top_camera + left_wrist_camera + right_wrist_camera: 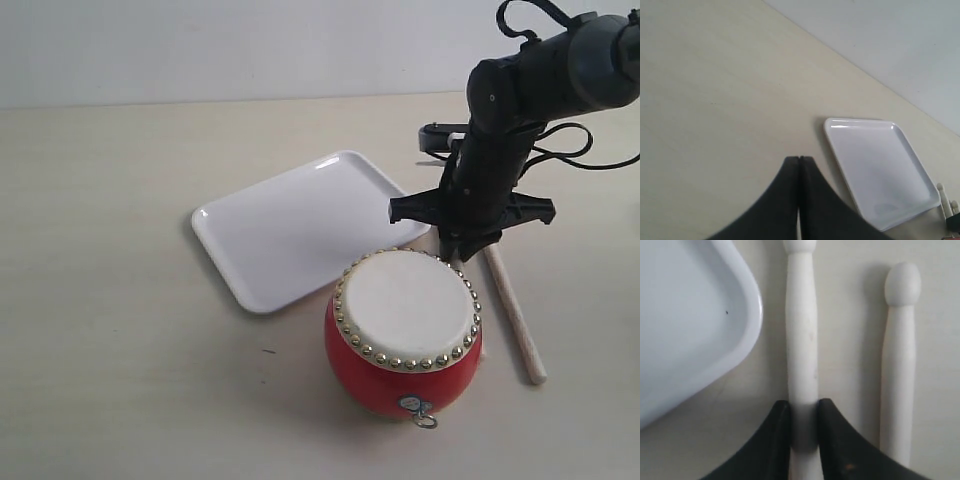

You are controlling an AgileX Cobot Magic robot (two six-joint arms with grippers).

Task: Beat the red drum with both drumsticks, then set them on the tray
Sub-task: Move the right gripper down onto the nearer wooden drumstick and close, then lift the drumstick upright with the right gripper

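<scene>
Broadly, the scene is taken up by a pale table (120,200), on which everything else is set. The tray (290,225), white and glossy with rounded corners, is laid flat behind and to the left of the drum in the exterior view. Its near right corner is seen just beside the drum's rim. The right arm (540,80) is brought in from the upper right and angled down to the spot between the tray's corner and the drum.

The red drum (405,310) is stood upright at the front, cream skin up and ringed with gold studs. A small metal ring is hung low on its side.

Both drumsticks are laid on the table side by side, roughly parallel. The first drumstick (801,340) is placed just beside the tray's rounded corner. The second drumstick (900,365) is set a little apart from it on the side away from the tray, to the right of the drum.

The right gripper (804,407) is lowered over the first drumstick, its dark fingers (780,430) pressed against either side of the shaft. The left gripper (799,159) is held above bare table near the tray, its jaws closed together on nothing.
</scene>
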